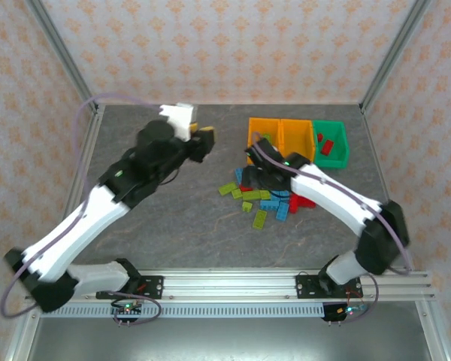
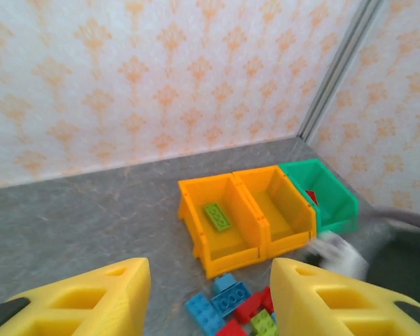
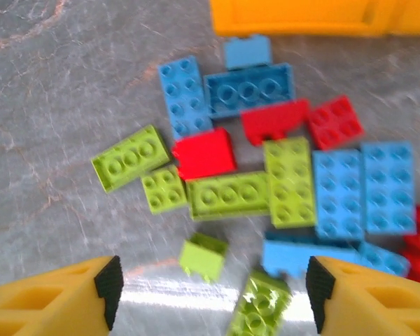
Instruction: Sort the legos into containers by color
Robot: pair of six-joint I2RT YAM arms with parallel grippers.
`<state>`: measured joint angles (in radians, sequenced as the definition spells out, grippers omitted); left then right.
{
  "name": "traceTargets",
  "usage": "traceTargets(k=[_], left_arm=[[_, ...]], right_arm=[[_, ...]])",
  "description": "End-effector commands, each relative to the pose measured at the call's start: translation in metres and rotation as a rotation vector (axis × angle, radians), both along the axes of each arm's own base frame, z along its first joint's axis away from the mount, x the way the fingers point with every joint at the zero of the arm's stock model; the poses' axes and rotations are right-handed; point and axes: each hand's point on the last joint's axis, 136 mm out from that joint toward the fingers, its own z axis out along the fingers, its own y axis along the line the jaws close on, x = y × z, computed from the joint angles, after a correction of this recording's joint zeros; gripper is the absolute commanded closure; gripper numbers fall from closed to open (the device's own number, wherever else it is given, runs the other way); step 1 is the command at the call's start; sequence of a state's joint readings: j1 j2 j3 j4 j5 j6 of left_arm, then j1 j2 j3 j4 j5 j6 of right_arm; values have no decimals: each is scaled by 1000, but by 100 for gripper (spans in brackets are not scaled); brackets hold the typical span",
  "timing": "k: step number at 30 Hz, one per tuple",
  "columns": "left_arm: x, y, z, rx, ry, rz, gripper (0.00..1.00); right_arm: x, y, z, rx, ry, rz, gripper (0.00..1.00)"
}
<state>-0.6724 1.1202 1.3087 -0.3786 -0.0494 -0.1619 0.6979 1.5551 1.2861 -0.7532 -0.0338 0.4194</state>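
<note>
Hovering our right gripper (image 3: pixel 213 301) over the legos (image 3: pixel 266 178), fingers spread wide and gripping nothing, we've got the mixed lime, blue and red pile sitting just ahead of the tips and partly between them. Our left gripper (image 2: pixel 210 308) has its fingers apart and empty too. The three containers (image 2: pixel 231 260) are lined up ahead of it, with one lime brick (image 2: pixel 217 216) lying in the leftmost orange one.
</note>
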Motion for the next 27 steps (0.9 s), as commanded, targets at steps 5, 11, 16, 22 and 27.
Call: traceTargets(k=[5,11,16,22,27], left_arm=[[-82,24,-76,423,21,-336,36],[-93,19,-112,565,-86,-472,8],[-92,22,-130,624,-86,-485,2],[-92,22,-131,601,-106,-483,0],[-92,21,-133,587,-93,-492,0]], right_arm=[[62,18,-46,-308,-2,141,34],[104,35,-80,-455,43,190,36],[115,32,-106,-464,100,156,38],[102,48,-126,-366,177,207,49],[96,52,-131,-326,206,198,61]])
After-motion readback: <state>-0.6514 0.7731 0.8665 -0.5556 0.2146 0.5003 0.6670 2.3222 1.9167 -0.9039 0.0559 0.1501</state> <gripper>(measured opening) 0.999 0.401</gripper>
